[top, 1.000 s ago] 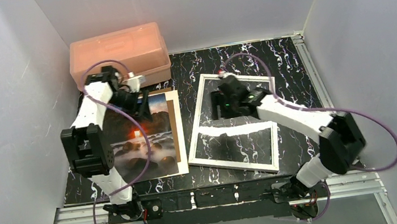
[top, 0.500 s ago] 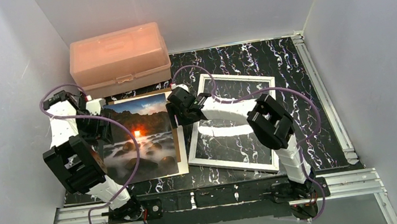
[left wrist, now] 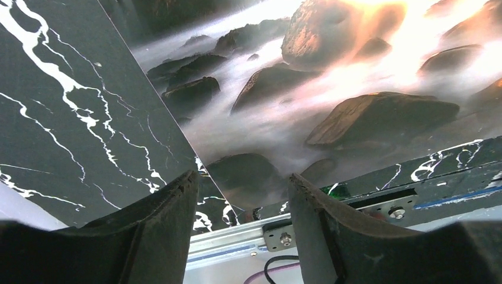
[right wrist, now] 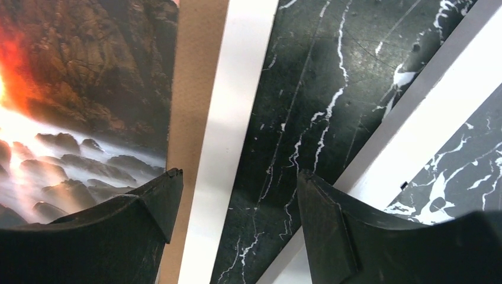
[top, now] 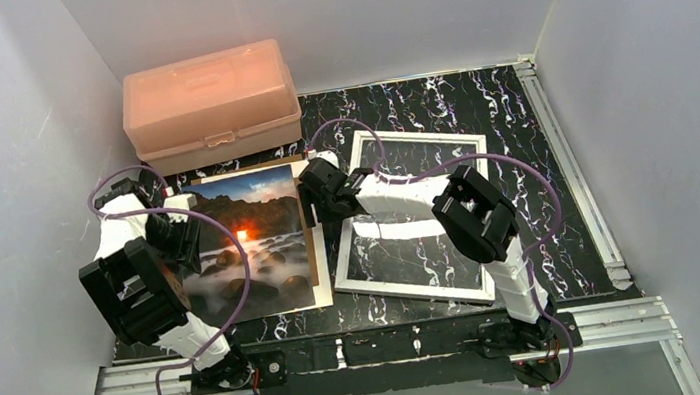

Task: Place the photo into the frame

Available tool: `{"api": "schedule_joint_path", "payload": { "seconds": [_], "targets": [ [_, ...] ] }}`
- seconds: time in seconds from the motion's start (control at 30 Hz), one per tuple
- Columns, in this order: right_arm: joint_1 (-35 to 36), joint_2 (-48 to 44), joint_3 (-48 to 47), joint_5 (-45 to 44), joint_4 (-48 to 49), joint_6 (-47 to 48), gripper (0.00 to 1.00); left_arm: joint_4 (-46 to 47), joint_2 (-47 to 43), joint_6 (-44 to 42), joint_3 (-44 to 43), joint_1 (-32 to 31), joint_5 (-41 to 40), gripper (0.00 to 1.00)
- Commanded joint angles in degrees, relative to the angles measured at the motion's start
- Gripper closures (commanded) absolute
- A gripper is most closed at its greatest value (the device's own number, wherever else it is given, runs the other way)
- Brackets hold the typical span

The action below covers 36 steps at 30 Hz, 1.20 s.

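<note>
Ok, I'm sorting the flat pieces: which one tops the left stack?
The photo, the sunset print; brown cardboard and a white sheet show only past its edge.

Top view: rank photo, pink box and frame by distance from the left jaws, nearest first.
1. photo: directly beneath, at its left edge.
2. pink box: behind, at the back left.
3. frame: off to the right, past the photo.

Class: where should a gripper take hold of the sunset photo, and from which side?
Pinch the photo probably at its left edge, low from the left: it lies flat, thin, face up, and the brown backing board pokes out under its right edge.
</note>
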<state>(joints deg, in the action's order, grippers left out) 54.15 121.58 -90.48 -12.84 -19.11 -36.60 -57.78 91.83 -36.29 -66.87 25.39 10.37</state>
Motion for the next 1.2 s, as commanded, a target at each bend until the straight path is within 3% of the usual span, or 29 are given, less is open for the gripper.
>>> {"api": "schedule_joint_path", "payload": {
  "seconds": [0.0,0.53,0.93,1.17],
  "targets": [
    [-1.03,-2.12,2.90,-3.33,-4.12,-1.23,0.21,2.72,-1.75,-0.33,1.98,0.60,-1.18,0.46],
    [-1.75,-4.29,3.74,-6.85,-7.47,-3.83,0.18,3.52,1.76,1.88,0.53,1.23,0.62,0.49],
    [-0.01,-1.43,-1.01,-10.45,-6.75,-9.41,0.14,12.56,1.52,2.86,5.93,1.77,-5.34,0.63],
    [-0.01,0.30,0.15,-5.82,-1.77,-10.79,0.14,13.24,1.67,3.88,5.17,1.85,-3.48,0.67]
  ]
}}
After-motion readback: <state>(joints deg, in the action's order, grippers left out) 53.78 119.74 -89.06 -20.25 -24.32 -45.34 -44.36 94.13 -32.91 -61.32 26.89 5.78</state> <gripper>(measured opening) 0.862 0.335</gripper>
